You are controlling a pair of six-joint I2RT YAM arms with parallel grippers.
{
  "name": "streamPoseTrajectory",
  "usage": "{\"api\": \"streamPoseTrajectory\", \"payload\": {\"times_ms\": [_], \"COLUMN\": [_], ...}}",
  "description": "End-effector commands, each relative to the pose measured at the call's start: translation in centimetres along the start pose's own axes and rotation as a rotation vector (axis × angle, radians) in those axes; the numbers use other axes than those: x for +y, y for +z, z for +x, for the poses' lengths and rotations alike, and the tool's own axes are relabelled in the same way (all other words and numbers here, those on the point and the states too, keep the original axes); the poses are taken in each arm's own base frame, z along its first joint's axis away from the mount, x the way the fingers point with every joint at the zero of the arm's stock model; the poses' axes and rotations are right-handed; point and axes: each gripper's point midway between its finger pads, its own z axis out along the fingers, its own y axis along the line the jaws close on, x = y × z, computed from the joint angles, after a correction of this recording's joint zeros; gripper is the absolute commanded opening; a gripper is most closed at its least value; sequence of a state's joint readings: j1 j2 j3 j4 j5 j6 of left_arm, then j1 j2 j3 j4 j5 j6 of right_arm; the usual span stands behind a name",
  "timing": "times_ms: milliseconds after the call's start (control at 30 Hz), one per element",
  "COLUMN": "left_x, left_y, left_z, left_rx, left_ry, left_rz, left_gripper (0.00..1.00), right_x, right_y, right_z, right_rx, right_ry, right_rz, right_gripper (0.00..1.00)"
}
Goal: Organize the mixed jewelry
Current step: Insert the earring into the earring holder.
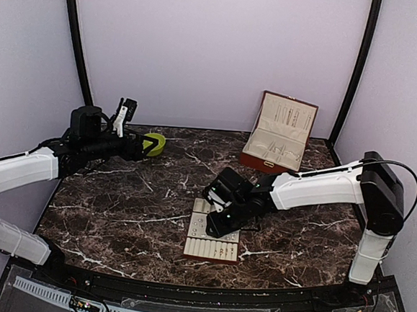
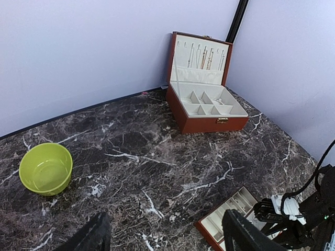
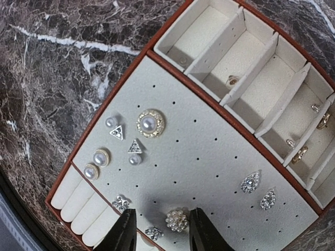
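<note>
Your jewelry (image 3: pixel 150 123) sits on the beige tray (image 3: pixel 209 157), with your right gripper (image 3: pixel 162 222) poised over it, jaws apart.

A round cluster stud (image 3: pixel 177 220) rests on the perforated pad between your right fingers, which stand wider than the stud and do not clamp it. Pearl, triangle and teardrop studs dot the same pad, and small rings lie in the slotted compartments beside it. Your left gripper (image 2: pixel 165 235) hangs spread wide and empty above the marble table (image 2: pixel 157 157), near the lime-green bowl (image 2: pixel 46 168). The jewelry box (image 2: pixel 207 104), lid up, stands at the table's far right.
</note>
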State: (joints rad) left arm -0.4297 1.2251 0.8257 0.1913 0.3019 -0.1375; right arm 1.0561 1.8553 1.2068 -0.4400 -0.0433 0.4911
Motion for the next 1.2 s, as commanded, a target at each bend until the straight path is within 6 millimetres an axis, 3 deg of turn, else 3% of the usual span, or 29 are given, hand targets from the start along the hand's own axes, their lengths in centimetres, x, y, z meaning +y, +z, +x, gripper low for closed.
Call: {"api": "streamPoseTrajectory", "payload": {"times_ms": [0,333,500,667,900,1167], "left_x": [-0.2,-0.1,0.2,0.5,0.9,0.7], "left_y": [-0.9,-0.9,-1.1,-1.2,-1.7,0.1], "left_z": [-0.8,-0.8,-0.7,-0.7,-1.1,1.9], "left_rx": [-0.029,-0.035,-0.043,-0.046,-0.067,0.048], "left_ry": [0.018,0.018,0.02,0.039,0.056,0.038], "left_rz": [-0.004,-0.012,-0.028,-0.05,-0.082,-0.028], "left_gripper": [0.76,0.76,0.75,0.75,0.75,0.71], "right_x": [-0.3,-1.1,-1.3,-1.7,-4.8,-8.0], "right_y": [-0.2,-2.2,-4.5,-7.1,-10.0,-12.2], "right_z": [-0.6,-2.9,-4.3,-5.7,-7.0,-7.6], "right_rx": [-0.026,-0.141,-0.261,-0.397,-0.624,-0.794], "right_ry": [0.016,0.053,0.072,0.117,0.283,0.367], "right_rz": [0.031,0.076,0.063,0.026,-0.049,-0.156], "right_gripper": [0.39,0.49,0.57,0.58,0.55,0.55]}}
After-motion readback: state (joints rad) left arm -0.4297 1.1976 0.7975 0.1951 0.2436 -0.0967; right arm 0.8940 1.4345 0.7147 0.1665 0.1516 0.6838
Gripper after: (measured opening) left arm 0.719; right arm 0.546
